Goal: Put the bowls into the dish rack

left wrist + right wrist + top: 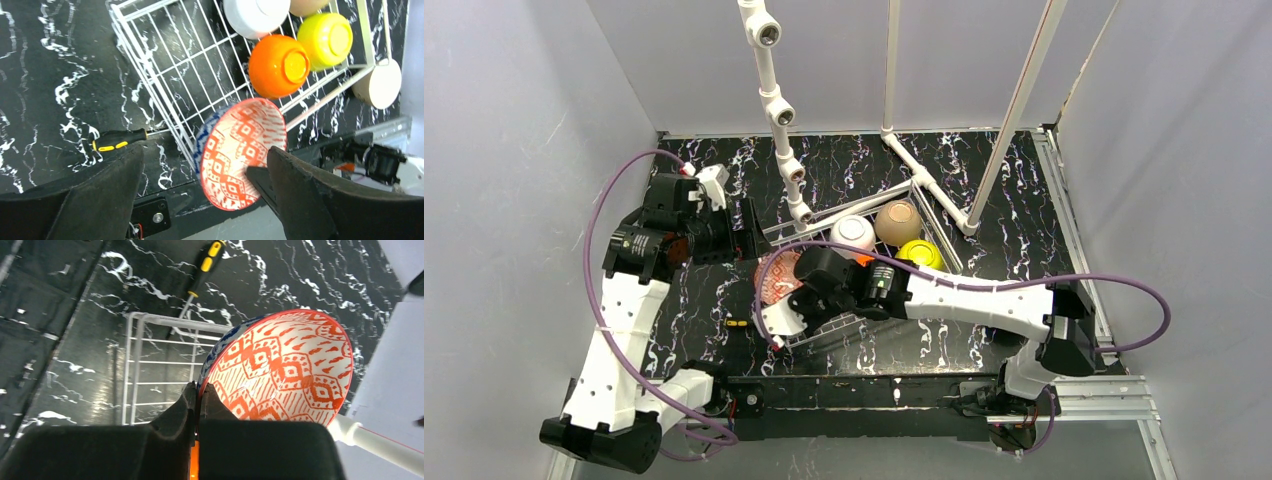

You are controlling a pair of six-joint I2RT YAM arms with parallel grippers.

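Observation:
The blue-and-white patterned bowl [776, 277], orange-patterned inside, stands on edge at the left end of the white wire dish rack [824, 340]. My right gripper [792, 290] is shut on its rim [197, 390]. The bowl [280, 365] hangs over the rack's corner [135, 365]. In the rack lie, upside down, the white bowl [851, 232], a tan bowl [898, 222], the yellow-green bowl [921, 254] and the orange bowl [277, 65]. A second tan bowl [377, 85] sits outside the rack. My left gripper [744, 228] is open and empty, to the left of the rack.
A yellow-and-black screwdriver [117, 140] lies on the black marble table beside the rack's left end, also in the right wrist view [202, 262]. A white pipe frame [779, 110] rises behind the rack, with a slanted pole [1014, 110] at its right.

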